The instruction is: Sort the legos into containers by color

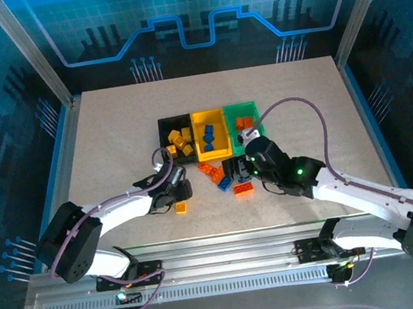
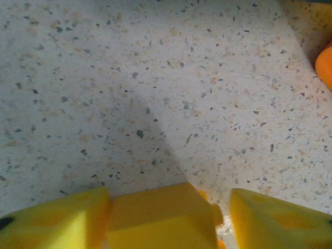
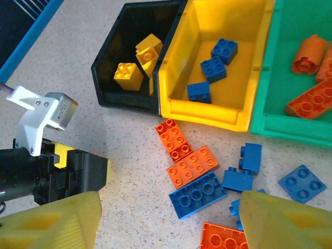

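Note:
The black bin (image 1: 176, 138) holds yellow legos (image 3: 137, 62). Blue legos (image 3: 218, 62) lie in the yellow bin (image 1: 211, 133), and orange ones (image 3: 311, 78) in the green bin (image 1: 242, 121). Loose orange bricks (image 3: 193, 166) and blue bricks (image 3: 197, 194) lie on the table in front of the bins. My right gripper (image 3: 168, 228) hangs open high above them, its fingers (image 3: 52, 223) wide apart. My left gripper (image 2: 168, 207) is low over the table, left of the pile. A yellow brick (image 2: 161, 218) sits between its fingers, touching the left one (image 2: 57, 220) with a gap to the right one.
The speckled table (image 1: 112, 137) has free room left of and behind the bins. An orange piece (image 2: 326, 65) shows at the right edge of the left wrist view. Another orange brick (image 1: 244, 188) lies near the right gripper (image 1: 234, 172). The left gripper (image 3: 52, 171) is close to the pile.

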